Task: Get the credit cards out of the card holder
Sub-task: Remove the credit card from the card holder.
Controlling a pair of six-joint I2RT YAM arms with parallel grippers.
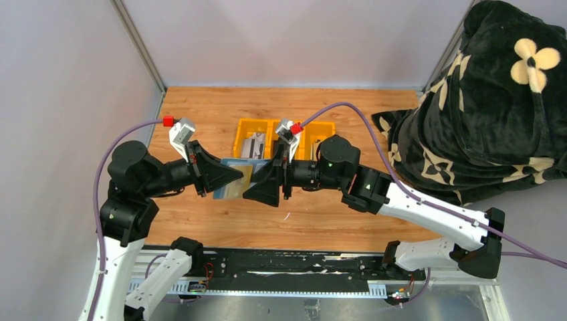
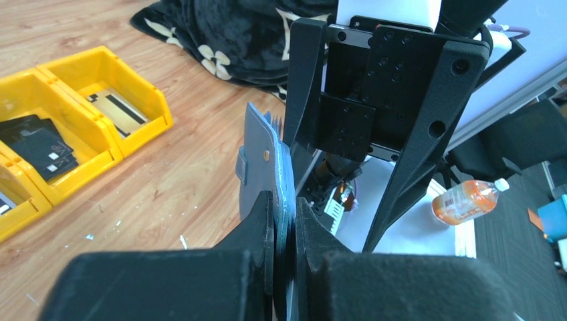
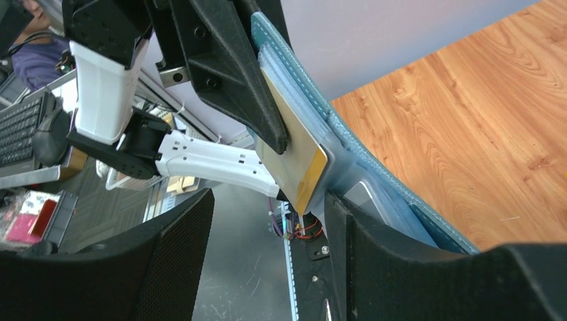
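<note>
Over the wooden table [image 1: 200, 110], left claw [image 2: 284, 208] pinches the card holder [image 2: 261, 150]; right claw [image 3: 269, 200] gapes beside it.

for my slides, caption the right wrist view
Left end effector clamps the card holder; right end effector open at a protruding card

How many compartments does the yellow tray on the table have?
3, in a row: the end compartment holds a pale black-striped card, the middle compartment black flat items, the third compartment is mostly cut off in the left wrist view. No others show.
</note>
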